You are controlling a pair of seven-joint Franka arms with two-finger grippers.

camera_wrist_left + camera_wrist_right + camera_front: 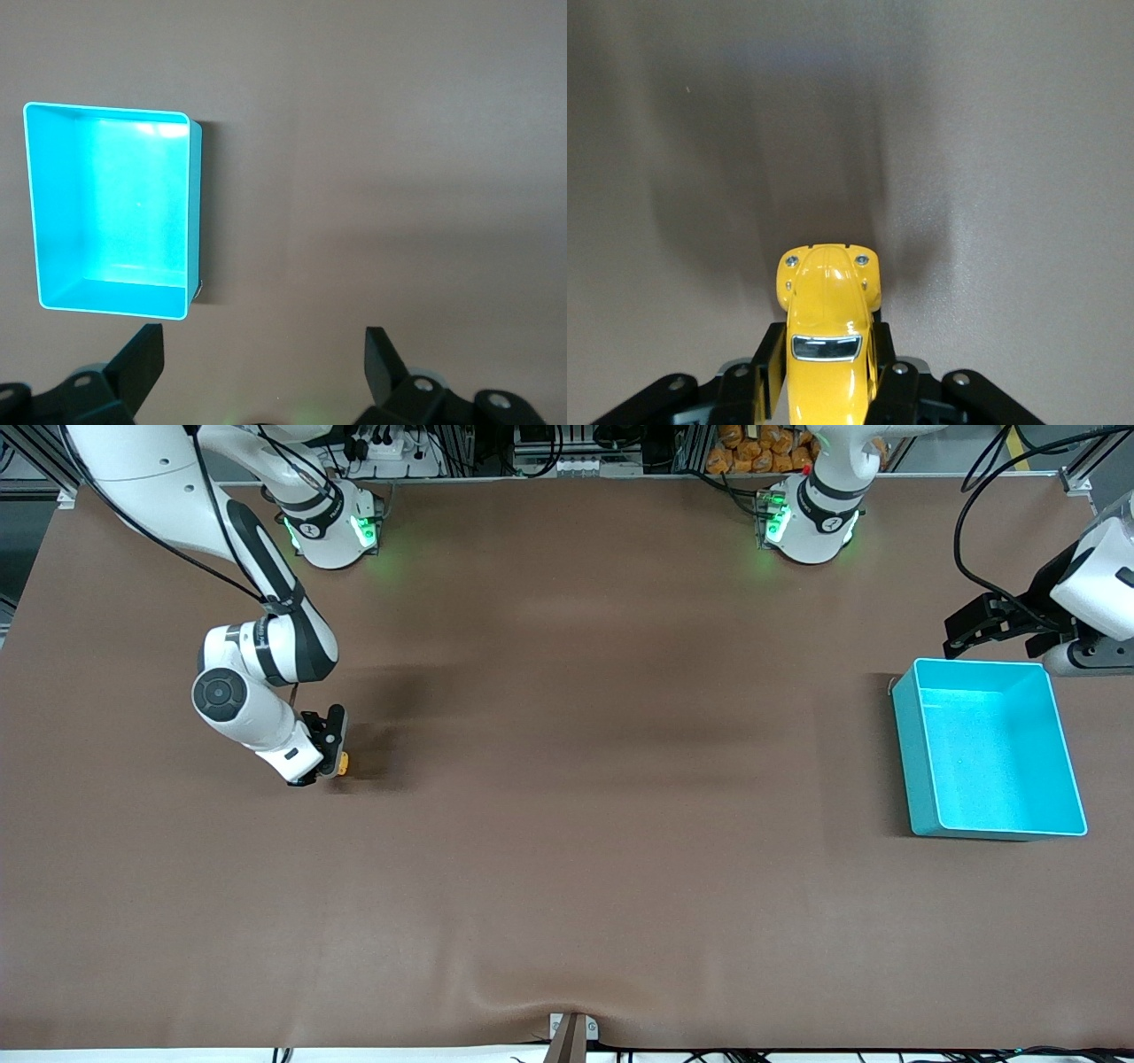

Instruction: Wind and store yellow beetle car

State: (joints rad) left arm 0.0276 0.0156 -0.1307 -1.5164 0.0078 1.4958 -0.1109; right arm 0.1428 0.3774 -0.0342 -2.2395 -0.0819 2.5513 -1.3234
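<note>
The yellow beetle car (827, 336) sits between the fingers of my right gripper (827, 376), which is shut on its sides. In the front view the car (342, 763) shows as a small yellow spot at the tip of the right gripper (330, 760), low at the brown table near the right arm's end. The turquoise bin (988, 746) stands empty at the left arm's end; it also shows in the left wrist view (113, 211). My left gripper (966, 633) waits open and empty in the air beside the bin's edge farthest from the front camera.
A brown cloth (585, 779) covers the whole table. A small clamp (571, 1036) sits at the table edge nearest the front camera. The arm bases (332, 527) stand along the table edge farthest from the front camera.
</note>
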